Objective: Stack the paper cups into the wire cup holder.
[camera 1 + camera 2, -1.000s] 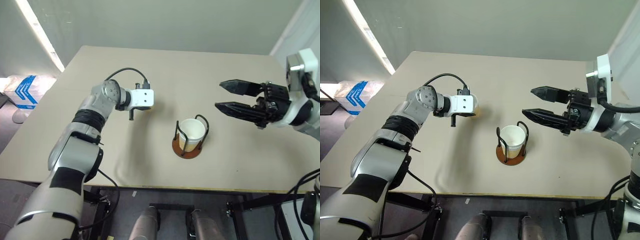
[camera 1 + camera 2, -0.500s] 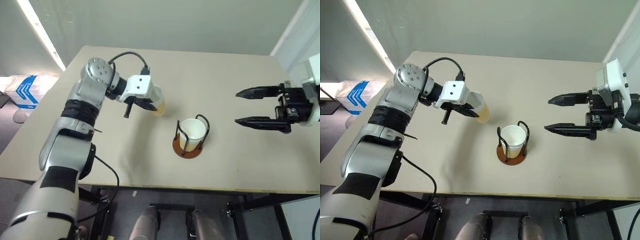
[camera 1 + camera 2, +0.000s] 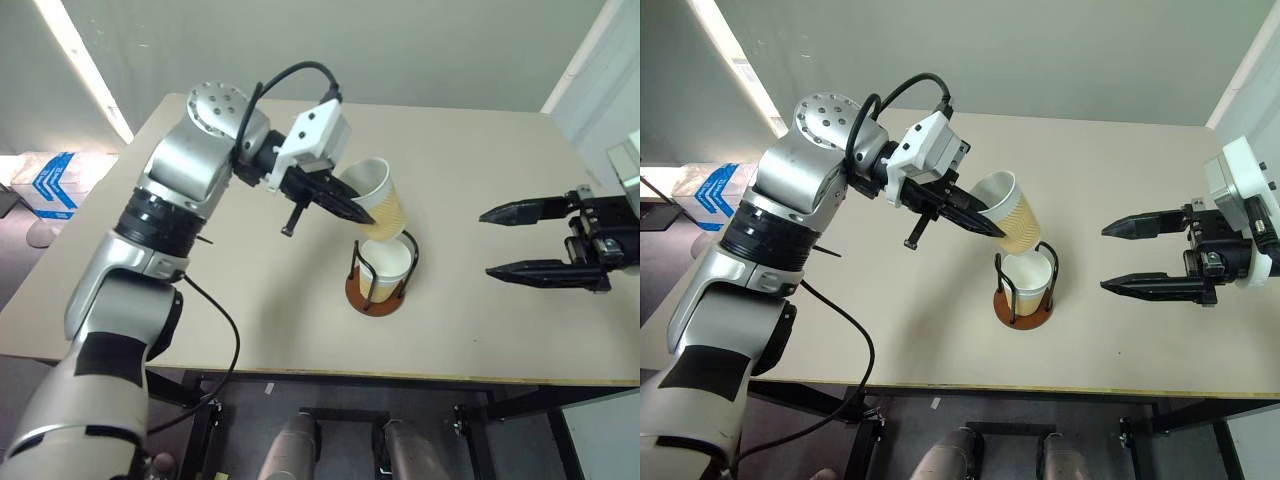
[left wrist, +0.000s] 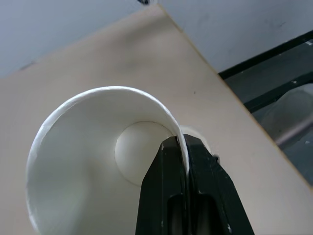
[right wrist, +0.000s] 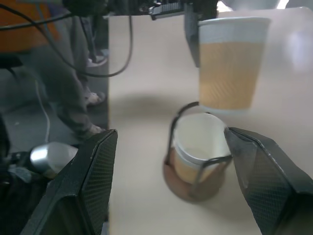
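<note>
From the left eye view, the left claw (image 3: 350, 208) is clamped on the rim of a paper cup (image 3: 378, 201), carried in the air just above the wire cup holder (image 3: 381, 278) on the counter (image 3: 470, 170). The carried cup tilts, its mouth toward the left arm and its base down toward the holder, where another cup (image 3: 386, 264) already sits upright between the wire loops. The right claw (image 3: 548, 242) hangs well to the side, fingers apart and empty.

In the left wrist view, the two black fingers (image 4: 168, 171) pinch the white rim, one inside and one outside.

In the right wrist view, the held cup's base hangs just above the seated cup's mouth, slightly off its centre. The next move likely calls for levelling the cup and lowering it straight in; the left arm is the nearer.
</note>
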### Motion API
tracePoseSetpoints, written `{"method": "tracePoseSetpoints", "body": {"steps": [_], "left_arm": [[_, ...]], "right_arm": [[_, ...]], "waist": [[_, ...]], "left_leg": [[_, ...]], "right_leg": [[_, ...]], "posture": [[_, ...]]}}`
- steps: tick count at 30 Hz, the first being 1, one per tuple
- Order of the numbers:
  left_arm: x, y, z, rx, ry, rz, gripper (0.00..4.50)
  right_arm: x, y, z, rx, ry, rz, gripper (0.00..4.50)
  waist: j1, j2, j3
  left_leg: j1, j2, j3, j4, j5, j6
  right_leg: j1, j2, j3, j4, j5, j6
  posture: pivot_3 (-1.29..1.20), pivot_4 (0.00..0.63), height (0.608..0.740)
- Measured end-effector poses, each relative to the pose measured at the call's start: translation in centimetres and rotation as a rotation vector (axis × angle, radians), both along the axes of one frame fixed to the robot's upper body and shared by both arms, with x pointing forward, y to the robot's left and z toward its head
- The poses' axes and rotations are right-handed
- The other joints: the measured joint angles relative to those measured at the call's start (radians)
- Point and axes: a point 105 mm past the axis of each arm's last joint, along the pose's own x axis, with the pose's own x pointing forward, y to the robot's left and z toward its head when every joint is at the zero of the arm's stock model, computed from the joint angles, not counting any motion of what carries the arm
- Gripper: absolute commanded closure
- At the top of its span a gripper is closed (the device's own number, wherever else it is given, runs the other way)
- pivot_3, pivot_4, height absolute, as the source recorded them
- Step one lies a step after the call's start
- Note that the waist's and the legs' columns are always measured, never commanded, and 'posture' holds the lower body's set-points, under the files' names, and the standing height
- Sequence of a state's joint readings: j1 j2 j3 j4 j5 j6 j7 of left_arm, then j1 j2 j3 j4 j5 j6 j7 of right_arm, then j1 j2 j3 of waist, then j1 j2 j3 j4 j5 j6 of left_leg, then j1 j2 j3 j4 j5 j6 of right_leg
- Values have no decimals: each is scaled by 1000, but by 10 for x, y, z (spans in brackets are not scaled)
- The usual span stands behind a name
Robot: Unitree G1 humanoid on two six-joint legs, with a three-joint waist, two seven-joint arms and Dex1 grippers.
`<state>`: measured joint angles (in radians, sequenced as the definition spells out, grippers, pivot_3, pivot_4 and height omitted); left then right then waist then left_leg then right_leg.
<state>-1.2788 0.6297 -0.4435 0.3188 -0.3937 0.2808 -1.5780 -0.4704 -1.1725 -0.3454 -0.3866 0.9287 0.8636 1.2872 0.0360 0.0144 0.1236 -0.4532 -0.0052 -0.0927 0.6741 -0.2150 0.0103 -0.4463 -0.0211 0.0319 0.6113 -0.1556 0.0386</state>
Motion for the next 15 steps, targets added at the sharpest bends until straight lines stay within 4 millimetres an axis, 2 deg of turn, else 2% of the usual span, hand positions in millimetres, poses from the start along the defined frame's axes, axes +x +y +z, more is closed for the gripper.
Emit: {"method": "tracePoseSetpoints", "body": {"steps": [8, 15], "left_arm": [[-5, -13, -20, 69, 21, -65, 4446], [7, -16, -41, 125, 11, -57, 4446]], "right_arm": [[-14, 0, 21, 74, -39, -44, 799], [-16, 1, 18, 83, -39, -85, 799]], "waist": [[0, 0, 0], [1, 1, 0]], "left_leg": [[0, 0, 0, 3, 0, 1], [-1, -1, 0, 6, -3, 3]], "right_leg": [[2, 0, 0, 0, -2, -3], [3, 0, 0, 0, 0, 3]], "posture": [[0, 150, 740], [0, 150, 740]]}}
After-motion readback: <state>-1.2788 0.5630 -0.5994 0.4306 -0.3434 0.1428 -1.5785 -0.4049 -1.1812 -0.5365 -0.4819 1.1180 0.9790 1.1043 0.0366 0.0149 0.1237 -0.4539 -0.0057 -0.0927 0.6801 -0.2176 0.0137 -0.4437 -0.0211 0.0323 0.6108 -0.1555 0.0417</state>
